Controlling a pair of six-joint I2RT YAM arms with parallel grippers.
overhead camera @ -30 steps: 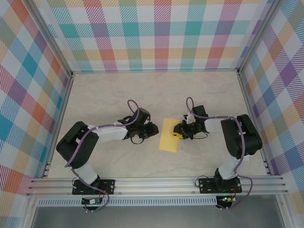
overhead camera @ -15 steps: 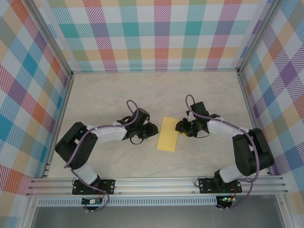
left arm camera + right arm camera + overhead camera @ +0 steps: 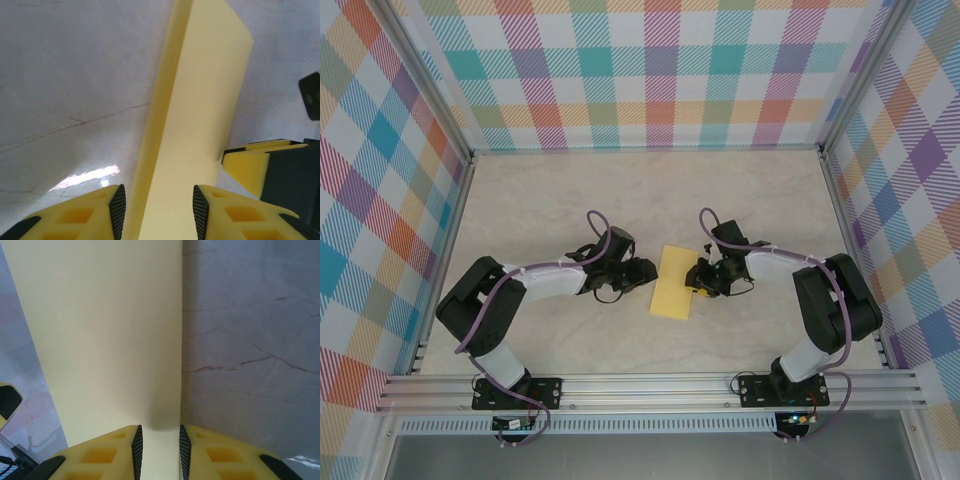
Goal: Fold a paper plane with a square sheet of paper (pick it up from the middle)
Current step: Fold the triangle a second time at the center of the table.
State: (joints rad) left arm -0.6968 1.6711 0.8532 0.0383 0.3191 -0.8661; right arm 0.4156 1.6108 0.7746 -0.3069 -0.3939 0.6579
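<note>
Found the yellow sheet of paper, folded to a narrow rectangle, flat on the marbled table near its centre. Noted the left gripper at the sheet's 9 o'clock, fingers spread around its near end. Noted the right gripper at 3 o'clock, fingers part open over the paper's edge; could not tell whether pinching.

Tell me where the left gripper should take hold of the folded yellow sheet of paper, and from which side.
Probably grip the folded yellow sheet of paper at the middle of its long left edge, coming in low from the left. It lies flat on the marble-look table as a narrow strip, and that edge faces the left gripper, whose jaws stand open around it.
</note>
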